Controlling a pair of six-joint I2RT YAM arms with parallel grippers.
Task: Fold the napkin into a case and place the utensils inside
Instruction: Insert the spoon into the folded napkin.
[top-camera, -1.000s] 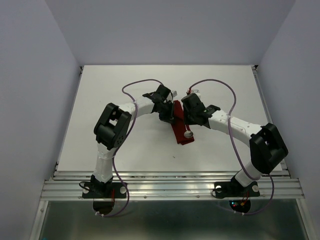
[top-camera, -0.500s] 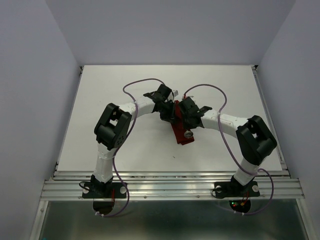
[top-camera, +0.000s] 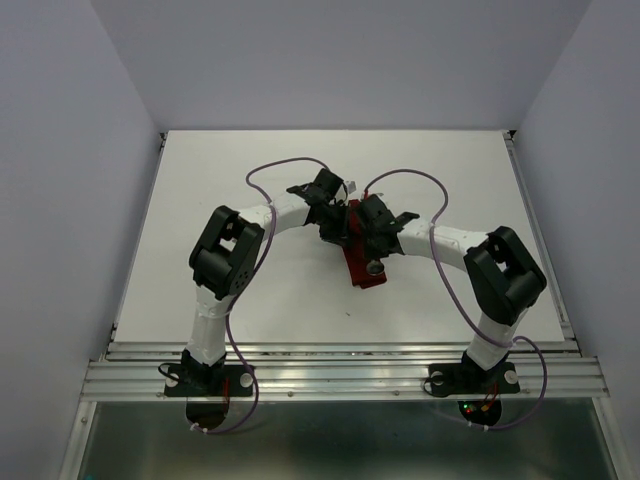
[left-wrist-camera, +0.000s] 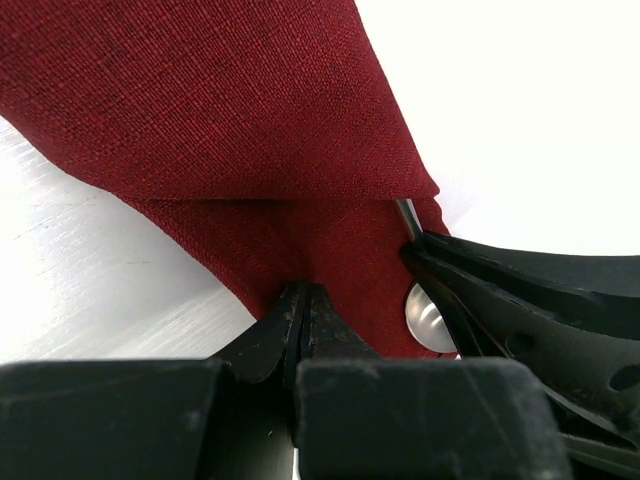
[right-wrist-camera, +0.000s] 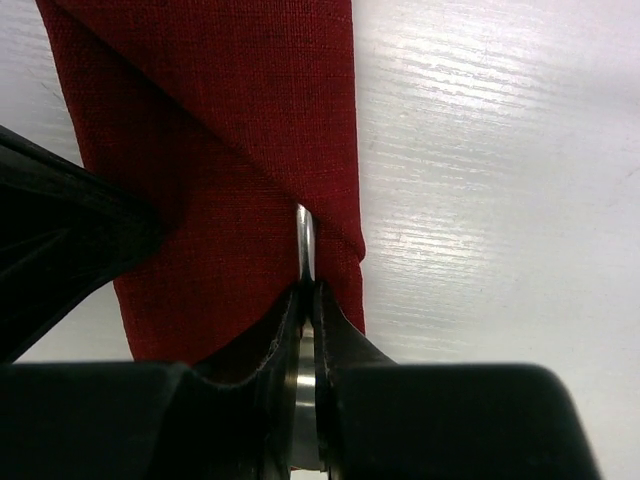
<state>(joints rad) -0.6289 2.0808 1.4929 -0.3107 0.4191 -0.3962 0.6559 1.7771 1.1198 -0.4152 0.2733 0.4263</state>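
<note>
The napkin (top-camera: 366, 281) lies mid-table as a narrow dark red case, with a diagonal flap (right-wrist-camera: 200, 90) across it. My left gripper (top-camera: 340, 235) comes in from the left, and in the left wrist view it (left-wrist-camera: 302, 295) is shut on a fold of the cloth (left-wrist-camera: 230, 110). My right gripper (top-camera: 373, 250) is over the strip's right side. Seen from the right wrist, it (right-wrist-camera: 308, 292) is shut on the spoon's thin silver handle (right-wrist-camera: 305, 240), whose far end slips under the flap. The spoon's round bowl (top-camera: 375, 267) (left-wrist-camera: 425, 318) rests on the cloth beside the right fingers.
The white table (top-camera: 250, 290) is walled in by pale panels on the left, right and back. An aluminium rail (top-camera: 340, 365) runs along the near edge by both arm bases. Purple cables (top-camera: 280, 165) loop above each forearm.
My right arm has come down over the napkin and its jaws have closed from part-open onto the spoon's handle. The left arm and the napkin have stayed put.
</note>
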